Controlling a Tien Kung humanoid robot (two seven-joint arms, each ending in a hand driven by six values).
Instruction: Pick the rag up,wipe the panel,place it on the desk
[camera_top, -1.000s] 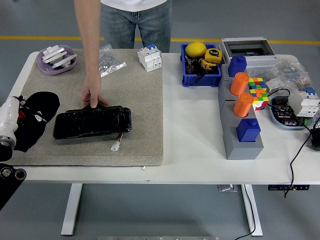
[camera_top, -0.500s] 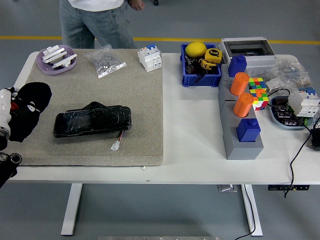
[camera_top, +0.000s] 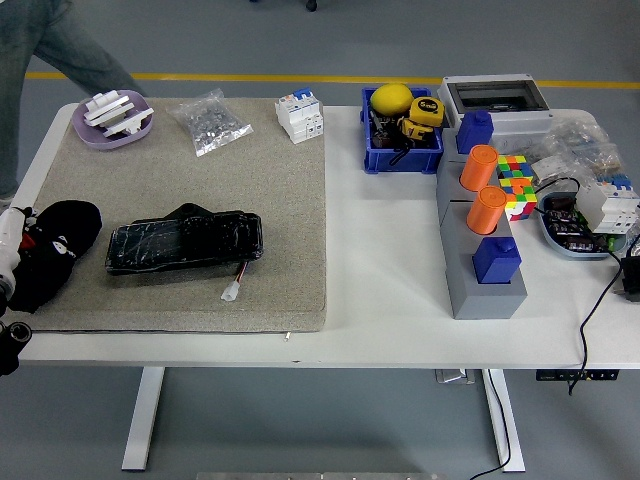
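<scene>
1. The white table (camera_top: 400, 300) carries a big grey mat (camera_top: 290, 200) over its left half. The work happens on that mat, so I plan every move within its edges.
2. The black panel (camera_top: 185, 243) lies flat near the middle of the mat's front half, long side running left to right, with a small white connector (camera_top: 232, 292) on a lead just in front of it. I want to wipe along the long side and stay off that lead.
3. The black rag (camera_top: 55, 245) sits at the mat's left edge, just beside the panel's left end. It is bunched against my left hand (camera_top: 12, 250), which comes in from the left edge.
4. I cannot tell whether that hand is clamped on the rag or only resting against it; the cloth hides the contact. I judge the step in hand is securing the rag, so I confirm the hold first.
5. My right hand is out of view.
6. A person's leg (camera_top: 50, 40) shows at the far left corner, clear of the mat.
</scene>
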